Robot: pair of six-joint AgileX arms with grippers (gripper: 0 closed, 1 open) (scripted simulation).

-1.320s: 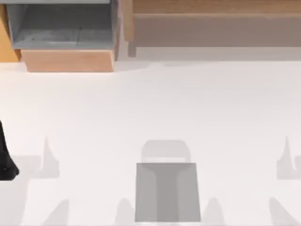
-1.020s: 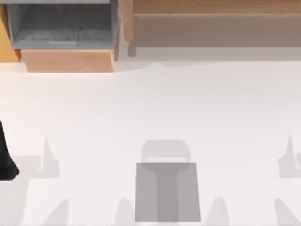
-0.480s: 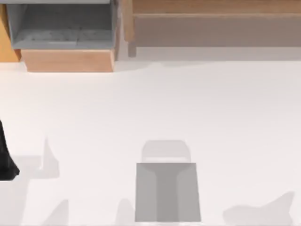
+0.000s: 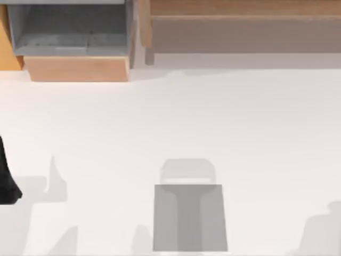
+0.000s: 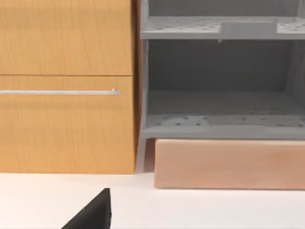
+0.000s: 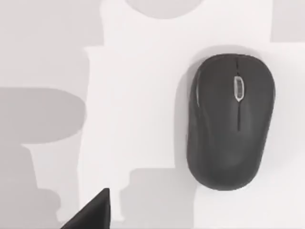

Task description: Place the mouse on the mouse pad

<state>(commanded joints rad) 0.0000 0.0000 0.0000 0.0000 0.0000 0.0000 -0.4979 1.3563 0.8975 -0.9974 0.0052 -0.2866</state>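
The mouse (image 6: 231, 119), dark grey and oval with a small scroll wheel, lies on the white table in the right wrist view. A black part of my right gripper (image 6: 90, 213) sits at that picture's edge, apart from the mouse and above the table. The mouse pad (image 4: 187, 217), a plain mid-grey near-square, lies flat at the table's front centre in the top view. My left arm (image 4: 6, 178) stays parked at the table's left edge. A black part of the left gripper (image 5: 93, 215) faces the cabinet.
A grey open shelf unit (image 4: 69, 29) stands at the back left with a light wooden block (image 4: 77, 68) in front of it. Beside it is an orange wooden cabinet (image 5: 66, 86) with a metal handle. A long wooden shelf (image 4: 245, 26) spans the back right.
The right arm's shadow has slid from the right edge down to the table's front right corner. The left arm and the mouse pad have not moved.
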